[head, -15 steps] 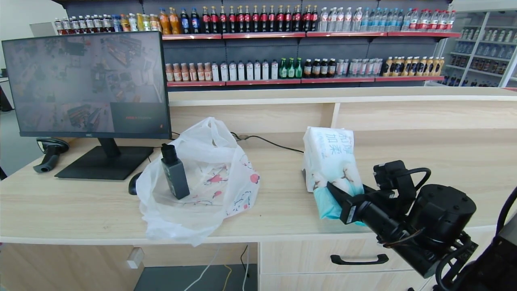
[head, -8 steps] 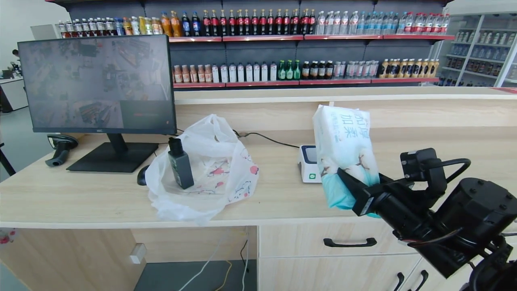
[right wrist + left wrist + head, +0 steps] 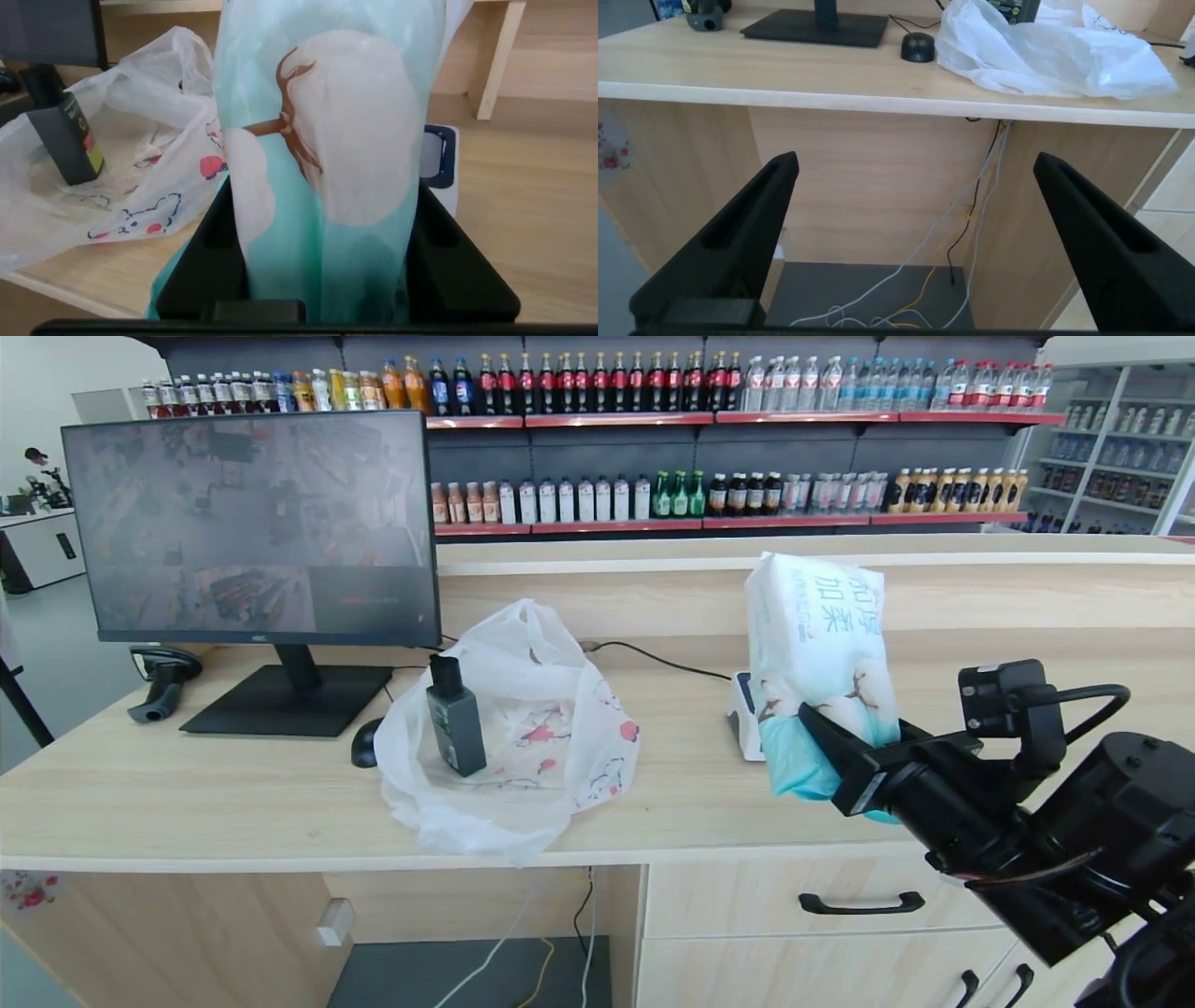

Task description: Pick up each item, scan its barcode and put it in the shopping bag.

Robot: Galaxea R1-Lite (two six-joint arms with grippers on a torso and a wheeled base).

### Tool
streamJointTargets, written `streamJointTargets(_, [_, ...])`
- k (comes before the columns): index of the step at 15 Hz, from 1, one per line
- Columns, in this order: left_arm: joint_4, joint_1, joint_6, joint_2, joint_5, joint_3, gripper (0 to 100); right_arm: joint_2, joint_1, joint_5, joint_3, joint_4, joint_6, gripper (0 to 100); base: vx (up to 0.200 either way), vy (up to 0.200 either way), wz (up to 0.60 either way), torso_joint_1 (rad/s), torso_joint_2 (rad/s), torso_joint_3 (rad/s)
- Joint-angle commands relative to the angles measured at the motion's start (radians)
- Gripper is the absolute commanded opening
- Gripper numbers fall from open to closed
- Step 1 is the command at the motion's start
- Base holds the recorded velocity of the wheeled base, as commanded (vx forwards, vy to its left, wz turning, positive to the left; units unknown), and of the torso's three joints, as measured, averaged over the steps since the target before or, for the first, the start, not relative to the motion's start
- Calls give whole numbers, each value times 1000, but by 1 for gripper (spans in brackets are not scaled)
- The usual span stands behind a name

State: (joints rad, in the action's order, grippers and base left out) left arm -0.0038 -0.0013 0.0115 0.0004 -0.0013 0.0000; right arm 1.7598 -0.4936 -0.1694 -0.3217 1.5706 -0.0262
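A white and teal tissue pack [image 3: 822,653] stands upright above the counter, with my right gripper [image 3: 840,756] shut on its lower end. In the right wrist view the pack [image 3: 327,159] sits between both black fingers [image 3: 206,243]. Just behind it, a small white barcode scanner [image 3: 744,714] rests on the counter. The white plastic shopping bag [image 3: 551,737] with red prints lies open at the counter's middle, and a dark green bottle [image 3: 456,719] stands in it. My left gripper [image 3: 910,243] hangs open and holds nothing, below the counter's front edge [image 3: 878,93].
A monitor [image 3: 252,523] stands at the back left, with a black mouse [image 3: 364,756] beside the bag and a handheld scanner [image 3: 163,677] at the far left. A raised wooden ledge [image 3: 840,555] backs the counter. A cable [image 3: 653,658] runs behind the bag.
The head camera has shifted. My right gripper has lifted the tissue pack off the counter, uncovering the white scanner behind it. The bag and bottle have stayed put.
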Motion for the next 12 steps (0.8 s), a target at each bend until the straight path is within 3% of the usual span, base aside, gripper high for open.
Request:
streamJointTargets(1, [-1,0,1,0,0,0,100,-11,4,1,3,0,0,0,0,200,0,-7,-2,2])
streamJointTargets(2, [-1,0,2,0,0,0,100,-16,6,1,3,0,0,0,0,200,0,7,2,-2])
streamJointTargets(12, [-1,0,2,0,0,0,100,43,-10,2,-62,0,2,0,0,0,0,0,0,0])
